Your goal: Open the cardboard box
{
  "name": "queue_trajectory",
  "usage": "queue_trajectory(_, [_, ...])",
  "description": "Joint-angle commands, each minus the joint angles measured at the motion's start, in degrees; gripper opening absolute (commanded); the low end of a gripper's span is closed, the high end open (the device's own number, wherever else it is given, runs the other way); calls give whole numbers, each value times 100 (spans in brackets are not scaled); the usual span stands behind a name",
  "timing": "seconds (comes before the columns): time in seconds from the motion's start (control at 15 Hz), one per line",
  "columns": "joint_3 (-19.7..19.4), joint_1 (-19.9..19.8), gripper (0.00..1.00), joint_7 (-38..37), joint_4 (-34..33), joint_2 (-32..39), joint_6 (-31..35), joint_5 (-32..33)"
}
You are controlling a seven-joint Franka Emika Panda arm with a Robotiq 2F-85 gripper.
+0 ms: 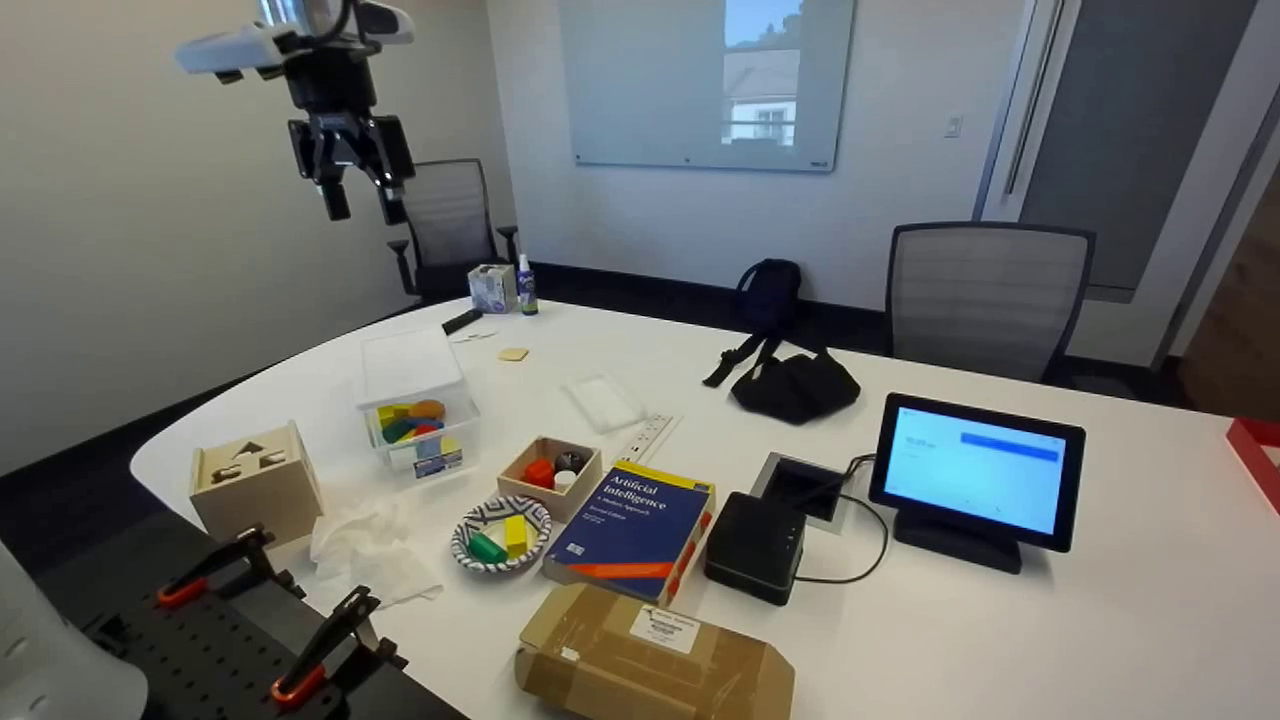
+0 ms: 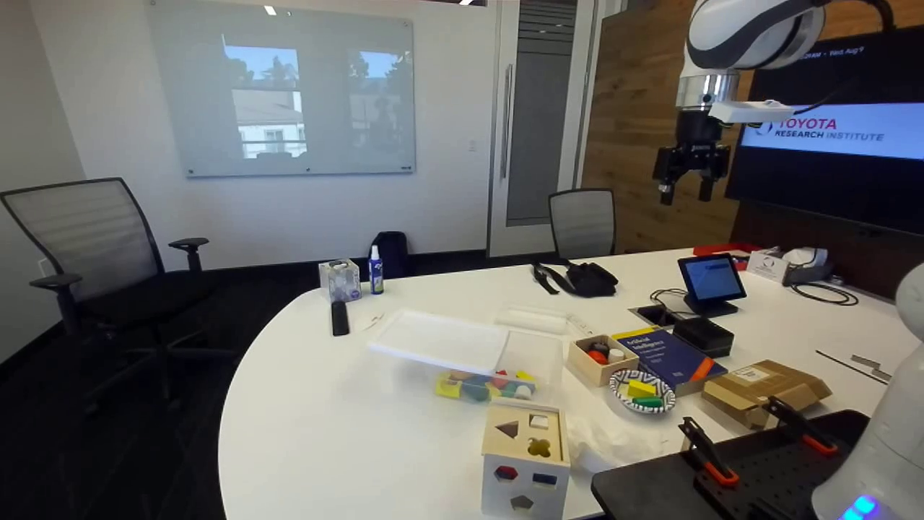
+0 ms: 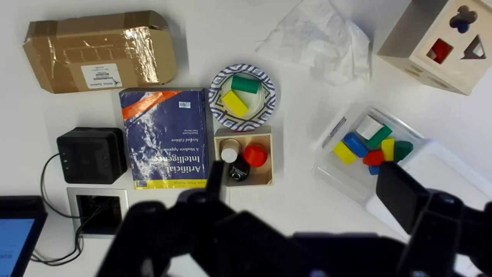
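The light was bright, and the glass board [image 2: 285, 94] mirrored daylight in both exterior views. The white counter [image 1: 1000, 640] looked pale and fairly evenly lit, while the floor [image 2: 65, 462] was nearly black. In the wrist view, sharp glare streaked the tape [image 3: 140, 50] on the cardboard box [image 3: 92, 55] and mottled the blue book [image 3: 165, 138]; a soft shadow lay just right of the box. The dark hand [image 3: 301, 184] was out of focus, and small print on the label [image 3: 101, 76] blurred.
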State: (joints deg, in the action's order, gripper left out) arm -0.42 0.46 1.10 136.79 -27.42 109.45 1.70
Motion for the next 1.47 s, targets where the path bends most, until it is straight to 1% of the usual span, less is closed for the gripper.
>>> queue_trajectory(0.0, [-912,-218,100,1056,560,-223,477,-446])
queue_trajectory(0.13, [-1498,-451,100,1641,858,-277,690,-664])
queue_trajectory(0.27, [-2043,-793,100,2102,1130,-273,935,-801])
queue_trajectory(0.47, [-2842,-1228,100,2769,1417,25,1552,-1090])
queue_trajectory(0.6, [-3433,-1349,100,3269,1534,401,2151,-1512])
queue_trajectory(0.67, [-3735,-1304,100,3535,1572,585,2455,-1782])
queue_trajectory(0.8, [-4434,-971,100,4239,1573,1047,3043,-2653])
queue_trajectory(0.87, [-4931,-576,100,4681,1531,1272,3238,-3222])
queue_trajectory(1.0, [-5842,220,100,5364,1417,1539,3340,-4207])
queue_trajectory(1.07, [-6230,608,100,5679,1343,1723,3292,-4705])
queue_trajectory(1.2, [-6872,1238,100,6235,1182,2162,2974,-5674])
queue_trajectory(1.33, [-7348,1699,100,6692,1077,2724,2590,-6553])
queue_trajectory(1.4, [-7514,1821,100,6816,1061,2981,2363,-6859])
